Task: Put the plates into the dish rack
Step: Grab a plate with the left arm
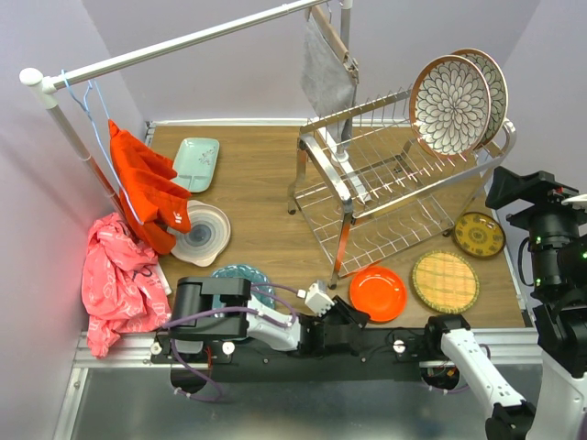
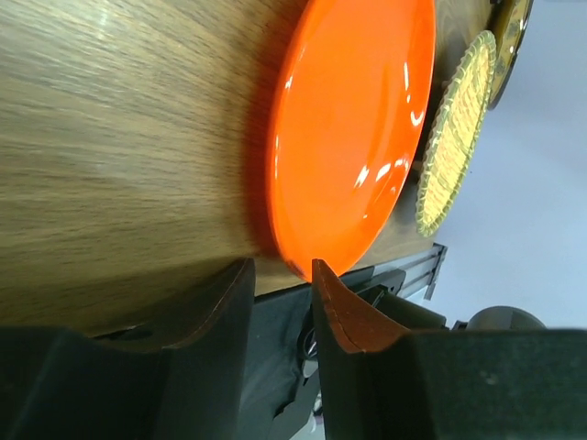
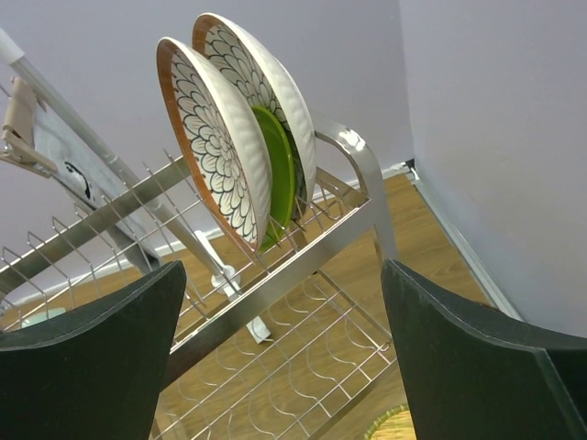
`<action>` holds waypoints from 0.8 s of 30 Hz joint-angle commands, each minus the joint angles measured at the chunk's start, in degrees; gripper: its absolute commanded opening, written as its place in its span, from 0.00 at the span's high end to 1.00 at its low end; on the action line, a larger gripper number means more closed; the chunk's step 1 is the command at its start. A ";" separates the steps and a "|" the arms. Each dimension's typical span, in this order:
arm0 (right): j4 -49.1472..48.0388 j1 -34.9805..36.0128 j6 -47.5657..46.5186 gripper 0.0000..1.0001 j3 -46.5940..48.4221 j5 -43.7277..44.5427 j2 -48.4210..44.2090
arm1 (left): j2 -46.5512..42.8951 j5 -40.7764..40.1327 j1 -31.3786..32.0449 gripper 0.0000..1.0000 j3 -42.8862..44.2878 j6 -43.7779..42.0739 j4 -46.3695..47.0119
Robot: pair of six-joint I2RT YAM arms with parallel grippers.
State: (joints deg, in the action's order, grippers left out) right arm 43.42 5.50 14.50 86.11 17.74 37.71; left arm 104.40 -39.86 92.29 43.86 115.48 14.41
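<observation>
Now | left pincer (image 2: 278,275): narrowly apart at near rim of glossy round orange plate (image 2: 353,128), flat by wooden bench (image 2: 110,137) edge | right pincer (image 3: 284,348): wide apart, empty | risk: shallow bite, slick rim slips out.

Eight round plates (image 1: 377,292), it seems — one dish rack (image 1: 345,220), one rail (image 1: 183,41)

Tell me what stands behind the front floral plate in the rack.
A green plate, then a second floral plate. The front plate covers most of both.
</observation>
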 commanded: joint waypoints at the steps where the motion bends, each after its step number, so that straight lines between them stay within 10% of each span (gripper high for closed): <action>1: 2.02 -0.84 0.88 0.05 1.52 -1.65 0.43 | 4.49 1.01 -0.88 0.59 0.53 14.33 -7.38; 12: 2.72 -1.54 1.14 0.05 2.14 -2.62 0.52 | 6.16 0.75 -2.29 0.59 2.37 19.17 -11.68; 24: 2.99 -1.63 1.32 0.06 2.75 -2.97 0.34 | 6.52 0.05 -2.64 0.95 4.48 19.52 -16.35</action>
State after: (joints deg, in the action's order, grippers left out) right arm 45.17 4.36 15.03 87.81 15.75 37.78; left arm 108.90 -39.51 89.97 50.22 116.49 9.08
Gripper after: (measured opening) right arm 0.943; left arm 0.110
